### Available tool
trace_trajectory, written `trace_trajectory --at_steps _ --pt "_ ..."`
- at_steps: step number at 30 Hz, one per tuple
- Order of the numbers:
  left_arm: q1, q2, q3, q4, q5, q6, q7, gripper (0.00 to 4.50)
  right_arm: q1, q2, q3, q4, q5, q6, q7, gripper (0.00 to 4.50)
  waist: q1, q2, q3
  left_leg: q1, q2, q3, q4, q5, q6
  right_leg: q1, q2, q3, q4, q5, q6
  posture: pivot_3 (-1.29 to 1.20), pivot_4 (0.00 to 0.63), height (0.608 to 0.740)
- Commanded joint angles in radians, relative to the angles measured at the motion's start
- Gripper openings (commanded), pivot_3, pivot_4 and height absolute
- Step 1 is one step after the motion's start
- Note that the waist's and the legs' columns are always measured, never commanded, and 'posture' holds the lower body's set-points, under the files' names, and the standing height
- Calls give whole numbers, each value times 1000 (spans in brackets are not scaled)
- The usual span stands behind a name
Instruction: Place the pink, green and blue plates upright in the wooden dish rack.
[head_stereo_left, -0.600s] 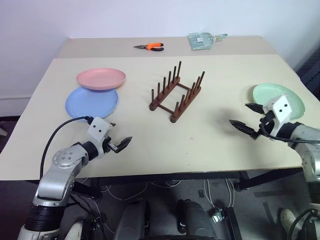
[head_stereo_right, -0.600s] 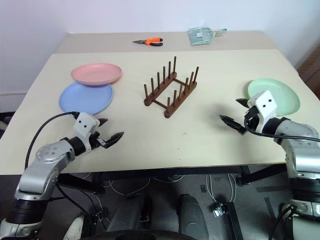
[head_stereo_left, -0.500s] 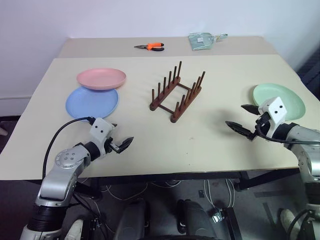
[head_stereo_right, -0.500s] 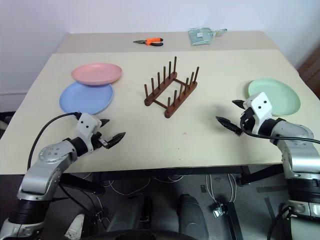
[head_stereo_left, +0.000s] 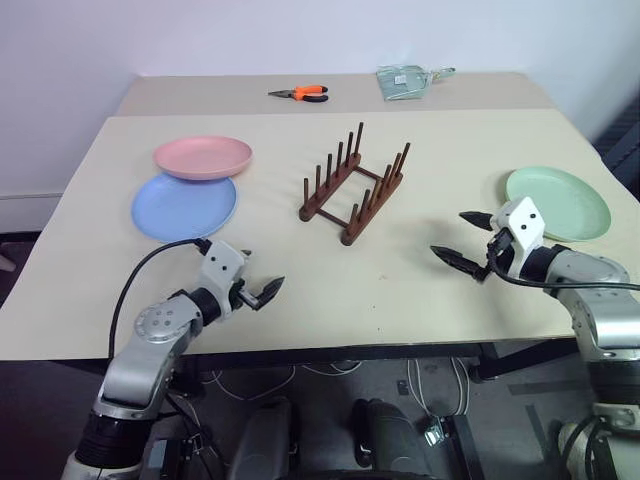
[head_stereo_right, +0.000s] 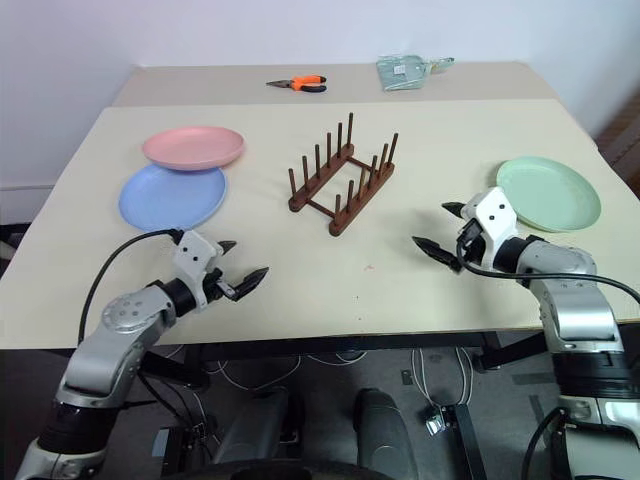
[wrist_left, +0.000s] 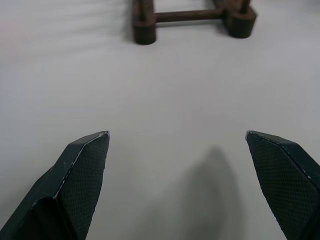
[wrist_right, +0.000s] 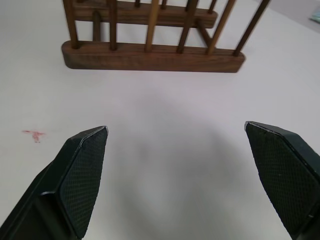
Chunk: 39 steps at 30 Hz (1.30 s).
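So the wooden dish rack (head_stereo_left: 354, 190) sits empty around the middle of the tabletop (head_stereo_left: 300, 270), angled a bit, pegs up. The pink plate (head_stereo_left: 202, 157) lies flat toward the left edge, its near rim overlapping the blue plate (head_stereo_left: 183, 206), which is flat too, a bit closer to the front edge. The green plate (head_stereo_left: 557, 190) lies flat by the right edge, well apart from the rack. The left claw (head_stereo_left: 258, 289) hovers near the front edge on the left side, spread wide and holding nothing, pointed toward the rack. The right claw (head_stereo_left: 466, 239) is just beside the green plate's inner rim, also wide open and empty. Orange pliers (head_stereo_left: 300, 93) and a greenish packet (head_stereo_left: 405, 80) are way back by the far edge.
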<state>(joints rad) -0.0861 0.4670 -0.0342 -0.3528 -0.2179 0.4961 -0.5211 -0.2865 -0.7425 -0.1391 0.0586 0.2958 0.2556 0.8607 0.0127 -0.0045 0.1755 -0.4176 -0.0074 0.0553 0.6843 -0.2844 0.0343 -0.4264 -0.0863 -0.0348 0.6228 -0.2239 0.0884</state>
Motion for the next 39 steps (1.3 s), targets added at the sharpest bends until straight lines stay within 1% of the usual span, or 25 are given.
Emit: trace_trajectory --at_steps 1,3,6,7,9,11,13,16,19,24,27,29,30,33,36,39 --pt "-18 -5 -16 -32 11 -6 7 4500 5 8 -9 -51 -1 -21 -9 4499 0 0 0 0 0 0 0 0 0 0 0 0 0 0 0 0 150 740" --pt "-19 -12 -28 -27 5 -6 0 4500 17 14 -4 -66 11 -7 -3 4499 0 0 0 0 0 0 0 0 0 0 0 0 0 0 0 0 150 740" --pt "-75 -62 -122 -6 39 29 17 4500 56 -11 -11 -148 86 83 61 4499 8 0 0 0 0 0 0 0 0 0 0 0 0 0 0 0 150 740" --pt "-104 -95 -162 27 74 20 45 4500 68 -16 -16 -163 93 98 65 4499 10 0 0 0 -1 0 0 0 0 0 -1 0 0 0 0 0 150 740" --pt "-136 -136 -202 78 123 10 87 4500 88 -14 -18 -193 90 115 52 4499 11 0 0 0 -1 0 1 0 1 1 -1 0 0 0 0 0 150 740" --pt "-211 -216 -276 194 199 4 157 4500 114 -6 -25 -245 100 137 33 4499 15 0 0 0 -1 0 1 0 1 1 -1 0 0 0 0 0 150 740" --pt "-257 -262 -313 272 242 -18 186 4500 131 4 -23 -292 113 160 20 4499 24 0 0 0 -1 0 1 0 1 1 1 0 0 0 0 0 150 740" --pt "-344 -378 -296 424 231 -30 231 4500 148 19 -4 -345 97 168 -13 4499 30 0 -1 0 -1 0 2 0 1 1 2 0 1 0 1 0 150 740" --pt "-410 -449 -272 543 215 -61 241 4500 155 35 14 -388 94 189 -44 4499 29 0 -1 0 -1 0 3 0 2 2 3 -1 1 0 1 0 150 740" --pt "-505 -522 -233 716 190 -106 222 4500 160 46 36 -440 89 214 -79 4499 28 0 -1 0 -1 0 3 -1 2 2 4 -2 1 0 1 0 150 740" --pt "-531 -548 -210 772 191 -137 230 3734 169 37 30 -449 81 212 -85 4500 28 0 -1 0 -1 0 3 -1 2 2 4 -2 1 0 1 0 150 740" --pt "-539 -559 -198 783 192 -152 229 2787 180 30 24 -445 77 206 -83 4500 29 0 -1 0 -1 0 3 -1 2 2 4 -2 1 0 1 0 150 740" --pt "-539 -562 -192 784 191 -158 224 2243 184 28 22 -444 75 203 -82 4500 29 0 -1 0 -1 0 3 -1 2 2 4 -2 1 0 2 0 150 740" --pt "-539 -550 -202 777 202 -198 186 838 208 13 10 -432 64 185 -73 4500 29 0 -1 0 -1 0 3 -1 2 2 4 -2 1 1 2 0 150 740" --pt "-549 -508 -237 757 189 -262 43 776 246 -24 -28 -416 71 181 -43 4500 29 0 -1 0 -1 0 3 -1 2 2 4 -2 1 1 2 0 150 740" --pt "-568 -444 -287 751 181 -364 -151 776 288 -64 -62 -401 80 169 2 4500 27 0 -1 0 -1 0 3 -1 2 2 4 -2 0 1 2 0 150 740"
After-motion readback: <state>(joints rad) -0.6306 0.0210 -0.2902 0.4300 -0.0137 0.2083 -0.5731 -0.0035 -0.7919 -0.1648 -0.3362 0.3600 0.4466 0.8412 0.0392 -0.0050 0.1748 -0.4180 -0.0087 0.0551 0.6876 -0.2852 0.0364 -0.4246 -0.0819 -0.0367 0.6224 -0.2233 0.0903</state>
